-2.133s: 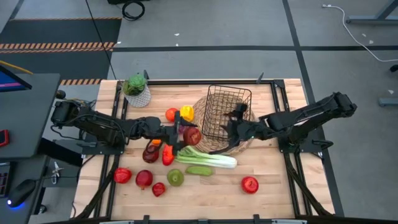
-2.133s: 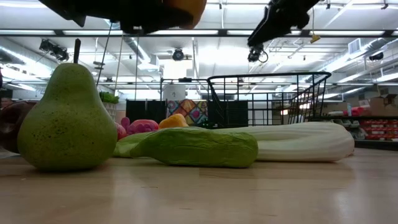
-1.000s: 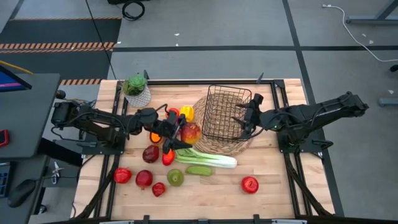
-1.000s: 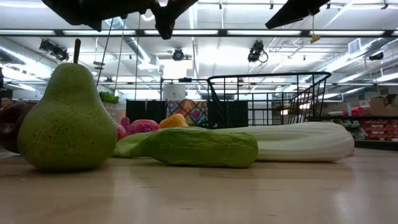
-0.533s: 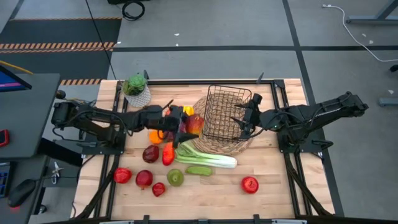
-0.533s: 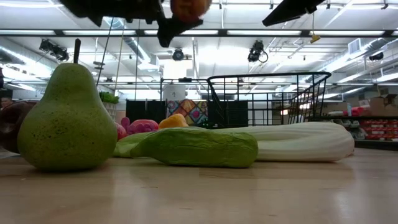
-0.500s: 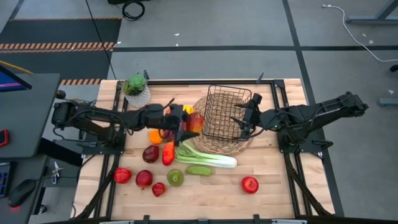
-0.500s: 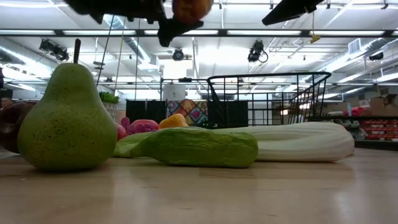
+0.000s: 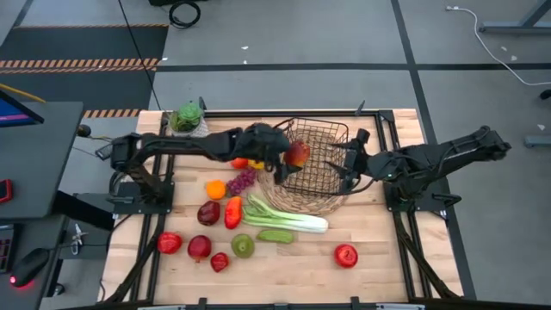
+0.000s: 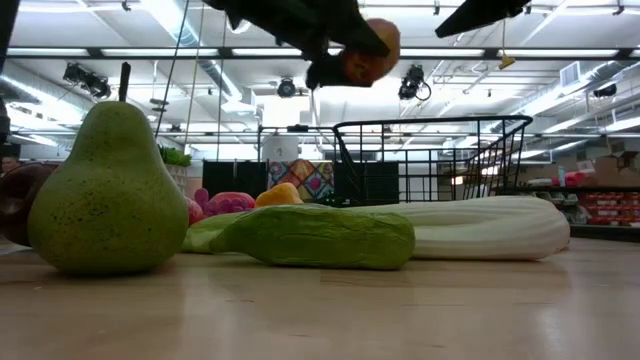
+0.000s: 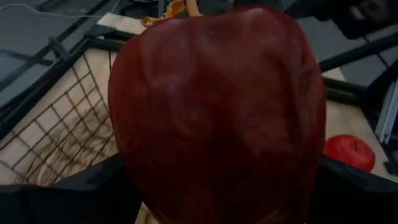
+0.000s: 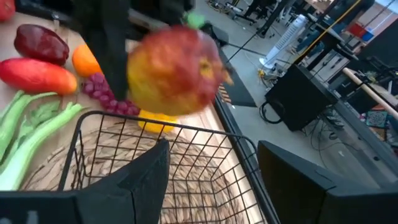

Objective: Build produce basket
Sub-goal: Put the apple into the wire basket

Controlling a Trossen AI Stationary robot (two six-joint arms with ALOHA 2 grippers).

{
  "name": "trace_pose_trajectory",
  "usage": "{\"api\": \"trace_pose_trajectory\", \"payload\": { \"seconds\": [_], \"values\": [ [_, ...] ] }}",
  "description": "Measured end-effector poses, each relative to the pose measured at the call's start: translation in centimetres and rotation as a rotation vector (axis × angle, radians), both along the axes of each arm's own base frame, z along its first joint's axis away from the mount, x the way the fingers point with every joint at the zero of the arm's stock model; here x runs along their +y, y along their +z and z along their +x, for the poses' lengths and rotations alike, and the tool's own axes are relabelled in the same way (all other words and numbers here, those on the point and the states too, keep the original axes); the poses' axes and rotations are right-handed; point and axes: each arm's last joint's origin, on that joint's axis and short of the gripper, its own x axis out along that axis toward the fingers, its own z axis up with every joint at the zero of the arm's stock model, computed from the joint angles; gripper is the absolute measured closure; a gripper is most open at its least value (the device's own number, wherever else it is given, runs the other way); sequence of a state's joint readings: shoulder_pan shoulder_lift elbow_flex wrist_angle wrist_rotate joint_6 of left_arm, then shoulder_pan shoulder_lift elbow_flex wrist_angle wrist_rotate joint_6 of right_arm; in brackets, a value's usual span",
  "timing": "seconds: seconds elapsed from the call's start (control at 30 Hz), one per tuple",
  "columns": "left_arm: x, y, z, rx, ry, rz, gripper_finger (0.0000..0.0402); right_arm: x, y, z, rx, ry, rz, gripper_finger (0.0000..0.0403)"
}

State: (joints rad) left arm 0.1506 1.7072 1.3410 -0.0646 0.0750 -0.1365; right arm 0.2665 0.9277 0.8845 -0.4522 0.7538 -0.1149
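My left gripper [image 9: 290,158] is shut on a red-and-yellow apple [image 9: 299,153] and reaches in from the table's left, holding it above the left rim of the black wire basket [image 9: 327,129]. The basket stands on a round woven mat [image 9: 293,196]. From the low view the apple [image 10: 371,50] hangs high over the basket [image 10: 430,160]. My right gripper [image 12: 211,186] is open at the basket's right side, its fingers spread by the rim; whether they touch the wire, I cannot tell. More produce lies on the table left of and in front of the basket. My left gripper pinches the apple between its two fingers, one on each side of its lower half [image 11: 134,180]. The fingers come nearly level from the table's left, tipped slightly down. The apple is tipped on its side, stem [image 11: 193,7] end pointing away from my left gripper, lifted clear of table and basket.
A leek [image 9: 288,217], cucumber [image 9: 275,235] and pear [image 9: 243,245] lie in front of the basket. Grapes [image 9: 244,180], an orange [image 9: 215,188], peppers [image 9: 232,211] and red apples [image 9: 170,243] lie to the left, one apple [image 9: 346,255] front right. A potted plant [image 9: 188,120] stands far left.
My left gripper has carried the apple toward the table's right, from over the produce pile to above the basket's left rim. As the arm stretched out, the gripper tipped from pointing steeply down to nearly level. The apple has stayed in the grip.
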Motion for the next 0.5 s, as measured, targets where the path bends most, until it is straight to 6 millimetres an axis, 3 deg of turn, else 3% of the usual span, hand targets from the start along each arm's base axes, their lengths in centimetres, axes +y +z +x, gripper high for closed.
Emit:
{"api": "trace_pose_trajectory", "payload": {
  "seconds": [0.5],
  "values": [
    [3.6, -1.4, 7.7, 0.149, -0.057, 0.051, 0.0063, 0.5, 2.3, -4.9, -0.165, 0.085, 0.119, 0.0156]
  ]
}}
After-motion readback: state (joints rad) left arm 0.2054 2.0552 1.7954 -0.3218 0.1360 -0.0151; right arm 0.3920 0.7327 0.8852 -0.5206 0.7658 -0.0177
